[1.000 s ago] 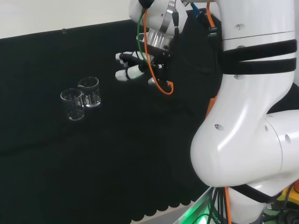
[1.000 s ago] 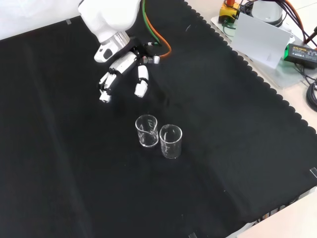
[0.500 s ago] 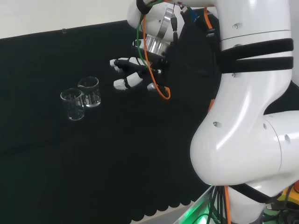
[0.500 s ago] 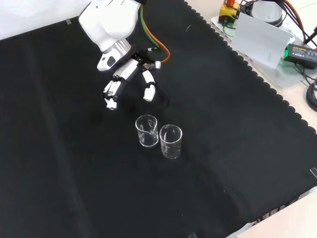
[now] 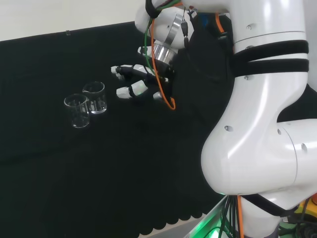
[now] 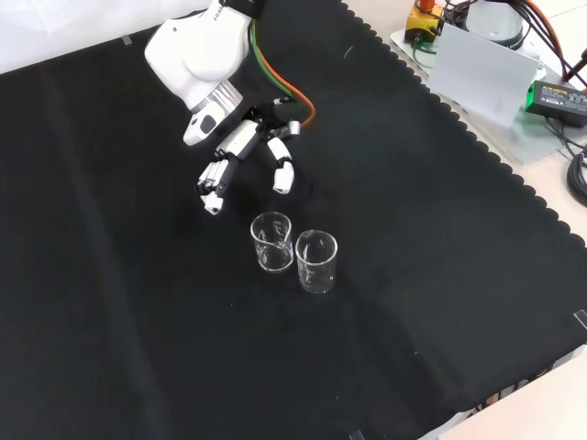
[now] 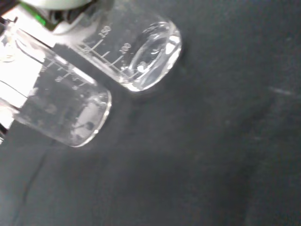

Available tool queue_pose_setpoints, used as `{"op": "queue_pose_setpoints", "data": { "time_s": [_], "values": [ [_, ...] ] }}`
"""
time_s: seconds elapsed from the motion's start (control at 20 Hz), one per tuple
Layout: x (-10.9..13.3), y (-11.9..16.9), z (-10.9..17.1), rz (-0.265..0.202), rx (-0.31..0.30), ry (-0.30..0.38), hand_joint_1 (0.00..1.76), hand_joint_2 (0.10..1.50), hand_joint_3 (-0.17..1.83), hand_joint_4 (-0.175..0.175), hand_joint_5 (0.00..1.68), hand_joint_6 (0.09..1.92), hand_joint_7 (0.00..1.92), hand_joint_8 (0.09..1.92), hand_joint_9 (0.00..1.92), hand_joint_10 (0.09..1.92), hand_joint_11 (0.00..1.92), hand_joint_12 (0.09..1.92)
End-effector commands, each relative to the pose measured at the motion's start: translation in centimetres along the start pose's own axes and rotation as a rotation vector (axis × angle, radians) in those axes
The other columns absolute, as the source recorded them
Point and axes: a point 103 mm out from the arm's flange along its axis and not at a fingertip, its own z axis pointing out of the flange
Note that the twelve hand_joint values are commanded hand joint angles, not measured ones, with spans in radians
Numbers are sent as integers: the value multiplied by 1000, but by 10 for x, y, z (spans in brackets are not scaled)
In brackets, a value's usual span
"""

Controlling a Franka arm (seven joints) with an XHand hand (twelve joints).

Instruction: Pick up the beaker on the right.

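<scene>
Beaker (image 7: 61, 110) rims cut off, wrist view.

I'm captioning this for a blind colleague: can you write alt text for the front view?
A white robot arm's hand, fingers relaxed and open, hangs just above and to the left of two empty clear beakers. They stand upright side by side on a black cloth.

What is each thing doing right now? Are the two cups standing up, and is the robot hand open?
Hand: open, fingers spread, above the cloth, touching nothing.
Beaker nearer the hand: upright, looks empty, not held.
Other beaker: upright, looks empty, close beside the first.
Black cloth: spread flat over the bench.
</scene>
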Motion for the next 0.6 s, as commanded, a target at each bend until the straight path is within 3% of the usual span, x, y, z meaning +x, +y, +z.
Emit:
{"op": "queue_pose_setpoints", "data": {
  "time_s": [0.05, 0.25, 0.6],
  "values": [
    [5, 6, 7, -17, -20, 40, 843, 492, 674, -50, 187, 87, 104, 572, 201, 658, 0, 1115],
    [7, 8, 11, -24, -64, 89, 865, 491, 671, -55, 192, 87, 116, 583, 213, 666, 0, 1114],
    [10, 17, 23, -39, -61, 124, 901, 480, 684, -60, 192, 87, 136, 613, 243, 675, 0, 1159]
  ]
}}
